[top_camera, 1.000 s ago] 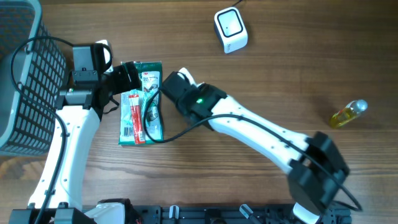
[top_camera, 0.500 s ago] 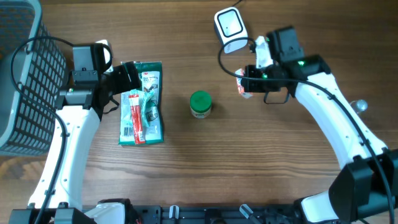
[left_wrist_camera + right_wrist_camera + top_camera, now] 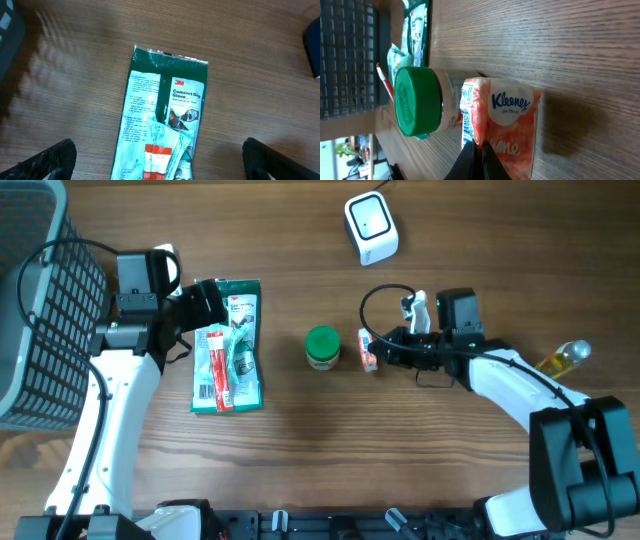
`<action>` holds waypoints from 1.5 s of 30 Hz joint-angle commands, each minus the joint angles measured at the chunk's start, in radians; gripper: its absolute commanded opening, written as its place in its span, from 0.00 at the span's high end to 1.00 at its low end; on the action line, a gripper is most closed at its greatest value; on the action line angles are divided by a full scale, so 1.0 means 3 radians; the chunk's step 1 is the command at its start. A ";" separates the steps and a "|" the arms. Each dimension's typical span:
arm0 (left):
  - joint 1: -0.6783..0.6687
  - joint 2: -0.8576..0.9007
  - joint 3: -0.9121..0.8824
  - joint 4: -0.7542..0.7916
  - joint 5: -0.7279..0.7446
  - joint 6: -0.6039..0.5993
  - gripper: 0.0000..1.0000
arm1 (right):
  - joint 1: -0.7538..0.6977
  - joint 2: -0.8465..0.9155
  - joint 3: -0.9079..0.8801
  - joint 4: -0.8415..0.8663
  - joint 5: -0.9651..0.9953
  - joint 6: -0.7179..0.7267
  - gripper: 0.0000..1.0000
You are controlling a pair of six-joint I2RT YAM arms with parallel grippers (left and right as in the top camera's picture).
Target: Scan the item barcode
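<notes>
Hanging over the 3M glove packet [image 3: 165, 100] at the left, the left claw [image 3: 203, 306] is spread wide and holds nothing, just as in both earlier views. The packet and the red-and-white packet [image 3: 212, 365] lying on it have not shifted.

Right of them stands the green-lidded jar [image 3: 322, 347], which came into sight half a second ago when the right arm swung away from that side.

The real change is further right. Half a second ago the right claw [image 3: 385, 352] held the Kleenex tissue pack [image 3: 368, 350] up near the white barcode scanner [image 3: 371, 227] at the far edge of the table. Now the arm has dropped back towards the middle, and the pack sits low over the wood, just beside the jar and well apart from the scanner. This suggests the pass at the scanner is over and the pack is being set down, though nothing shows whether the code was read.

The right claw is closed narrow, its tips meeting on the near edge of the pack. In the wrist view the pack lies directly ahead of the tips and touches them. A small oil bottle [image 3: 560, 362] lies well off to the right.
</notes>
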 commanded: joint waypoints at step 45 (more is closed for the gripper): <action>0.0018 -0.0037 0.0037 0.0010 0.0028 0.0015 0.00 | 0.0816 -0.0406 0.2124 -0.2645 0.2223 0.0131 0.00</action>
